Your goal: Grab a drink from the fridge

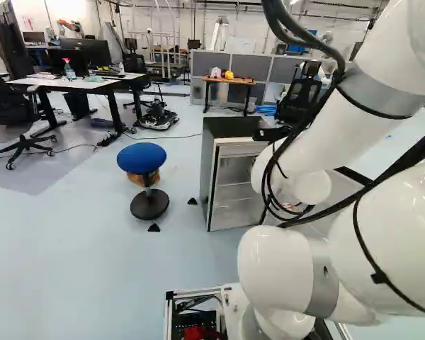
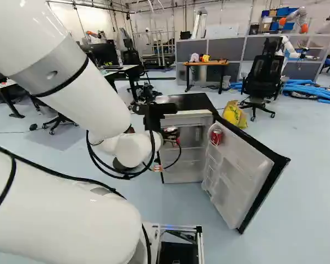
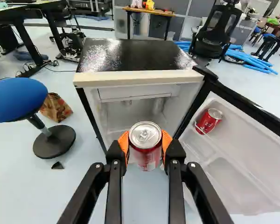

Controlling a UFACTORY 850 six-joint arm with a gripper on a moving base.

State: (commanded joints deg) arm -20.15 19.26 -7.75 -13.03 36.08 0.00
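Observation:
In the right base view my gripper (image 2: 169, 135) is in front of the opened fridge (image 2: 191, 103), partly hidden by the arm and cables. In the wrist view the gripper (image 3: 145, 145) has its orange pads pressed on both sides of a red can (image 3: 146, 156) with a silver top, held upright. Behind the can, the fridge's cavity shows a pale can (image 3: 157, 105) at the back. A second red can (image 3: 209, 121) lies tilted in the rack of the open door (image 3: 242, 163). The fridge (image 1: 234, 128) also shows in the left base view.
A blue-topped stool (image 1: 142, 157) stands beside the fridge, with a brown bag (image 3: 56, 108) behind it. Farther off are desks (image 1: 92, 83), an office chair (image 2: 262, 74), a yellow bag (image 2: 234, 114) and blue tubes (image 2: 313, 88). Another robot (image 2: 289, 47) stands at the back.

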